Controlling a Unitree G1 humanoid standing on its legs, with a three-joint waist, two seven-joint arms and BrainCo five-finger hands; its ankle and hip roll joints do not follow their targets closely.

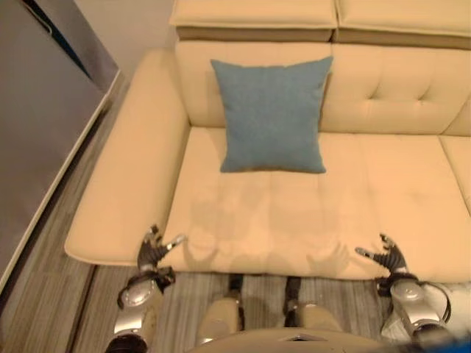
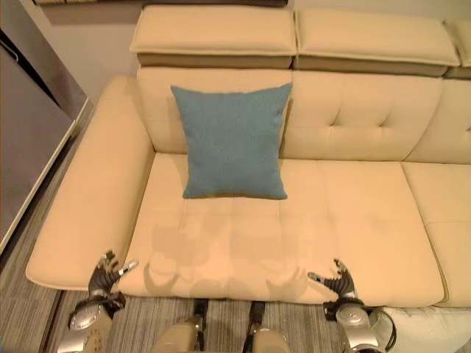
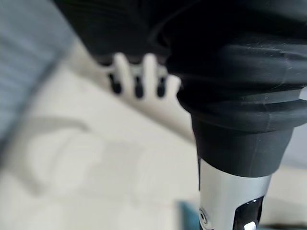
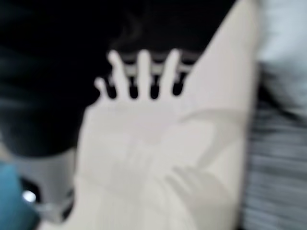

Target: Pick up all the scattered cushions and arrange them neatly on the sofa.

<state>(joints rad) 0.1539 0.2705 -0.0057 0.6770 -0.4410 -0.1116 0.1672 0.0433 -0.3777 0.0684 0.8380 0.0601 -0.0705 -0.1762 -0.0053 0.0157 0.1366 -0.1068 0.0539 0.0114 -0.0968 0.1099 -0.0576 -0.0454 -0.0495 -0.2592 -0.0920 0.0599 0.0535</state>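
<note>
Both hands, left (image 1: 154,250) and right (image 1: 388,256), are being held open and empty at the sofa's (image 1: 294,213) front edge; the white cushion (image 2: 423,327) on the floor could get missed.

Matt woven cushion (image 2: 232,142), smooth leather sofa (image 2: 353,213)

I see a striped grey floor (image 1: 81,220) along the frame's bottom and left, a grey cabinet (image 1: 37,118) at upper left, and a pale wall (image 1: 132,26) beside it.
</note>
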